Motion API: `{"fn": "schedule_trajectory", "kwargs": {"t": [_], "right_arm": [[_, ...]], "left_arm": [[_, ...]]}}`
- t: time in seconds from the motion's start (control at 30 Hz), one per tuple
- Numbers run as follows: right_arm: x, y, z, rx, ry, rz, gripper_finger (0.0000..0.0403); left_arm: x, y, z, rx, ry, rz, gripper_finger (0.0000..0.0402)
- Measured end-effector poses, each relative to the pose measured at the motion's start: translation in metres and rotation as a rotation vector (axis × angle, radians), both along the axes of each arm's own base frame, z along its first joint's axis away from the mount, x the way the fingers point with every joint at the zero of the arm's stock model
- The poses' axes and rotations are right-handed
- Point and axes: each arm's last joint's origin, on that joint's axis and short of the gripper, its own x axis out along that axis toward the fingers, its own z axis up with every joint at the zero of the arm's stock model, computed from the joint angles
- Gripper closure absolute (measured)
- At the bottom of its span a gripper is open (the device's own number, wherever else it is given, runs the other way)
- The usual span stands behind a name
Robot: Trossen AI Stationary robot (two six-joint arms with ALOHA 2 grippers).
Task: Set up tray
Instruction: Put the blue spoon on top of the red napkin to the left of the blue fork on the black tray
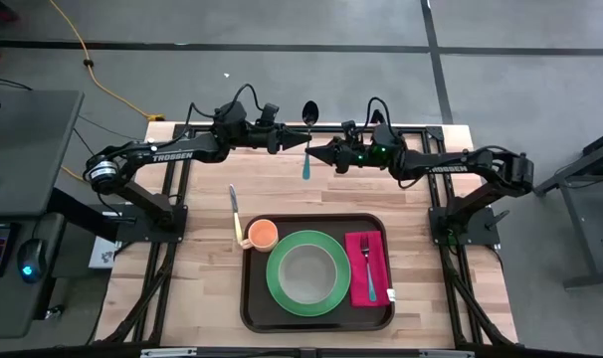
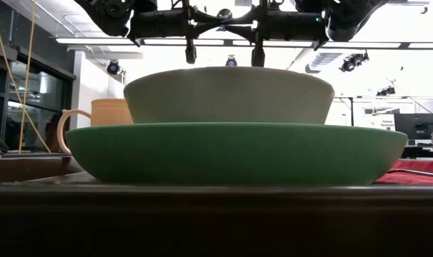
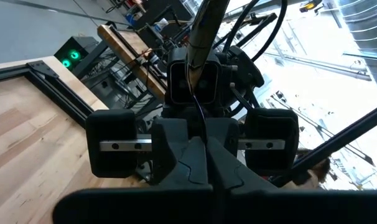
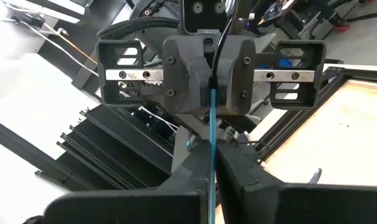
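A spoon (image 1: 307, 139) with a black bowl and a teal handle hangs above the table's far middle, lying far to near. My left gripper (image 1: 301, 142) reaches it from the left and my right gripper (image 1: 315, 151) from the right, tip to tip, both shut on it. Near the front edge, the dark brown tray (image 1: 254, 308) holds a green plate (image 1: 278, 288) with a pale bowl (image 2: 227, 96) on it, an orange cup (image 1: 262, 235), and a magenta napkin (image 1: 357, 247) bearing a teal fork (image 1: 369, 270). My left gripper pinches the spoon's handle (image 1: 306, 135) between its two fingers, just below the bowl. It comes in level from the table's left, fingers across the handle. The spoon is lifted clear of the table. My right gripper pinches the teal handle (image 4: 212, 134) between its two fingers, right next to the left gripper's tips. It comes in level from the table's right, fingers across the handle, whose free end sticks out toward the table's near edge.
A knife (image 1: 234, 207) lies on the bare wood left of the tray's far corner. Bare table lies between the tray and the grippers. A black frame rail (image 1: 421, 127) runs along the far edge.
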Motion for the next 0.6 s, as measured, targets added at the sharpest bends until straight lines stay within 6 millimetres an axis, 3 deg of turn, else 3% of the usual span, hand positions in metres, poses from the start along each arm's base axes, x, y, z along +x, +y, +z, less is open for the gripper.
{"fn": "schedule_trajectory", "kwargs": {"t": [0.6], "right_arm": [[0.0001, 0.0000, -0.0004, 0.026, 0.001, 0.003, 0.0403]], "left_arm": [[-0.0002, 0.0000, -0.0005, -0.004, 0.006, -0.021, 0.0366]]}}
